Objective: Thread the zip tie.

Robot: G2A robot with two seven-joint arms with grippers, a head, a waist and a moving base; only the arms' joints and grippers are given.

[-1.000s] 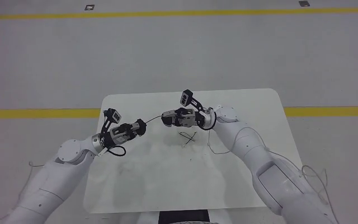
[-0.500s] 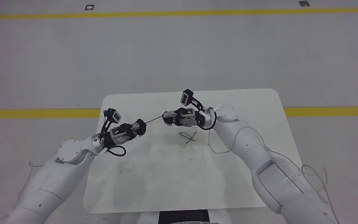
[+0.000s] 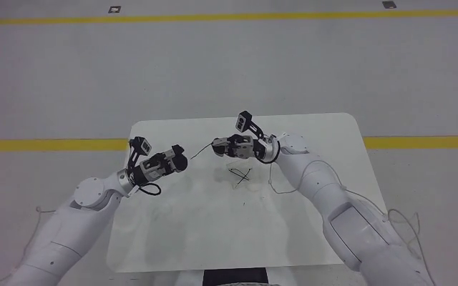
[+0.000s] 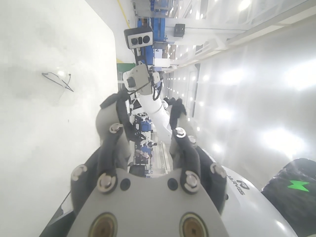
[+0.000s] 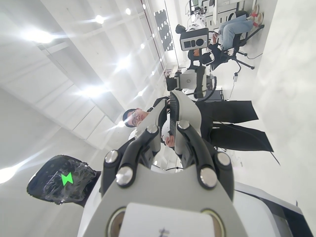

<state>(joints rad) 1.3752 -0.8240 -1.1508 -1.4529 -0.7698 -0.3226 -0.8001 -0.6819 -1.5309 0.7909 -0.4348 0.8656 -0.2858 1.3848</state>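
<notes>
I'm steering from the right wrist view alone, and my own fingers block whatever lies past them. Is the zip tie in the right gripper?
Observer: Yes. In the top view the zip tie sticks out of the right gripper, aimed at the left gripper.
Operator: Does the left gripper have the free end?
Observer: No. The left wrist view shows its fingers spread wide, not closed on the tie.
Operator: Is anything lying on the table near me?
Observer: A few loose black ties lie on the table close to the right arm.
</notes>
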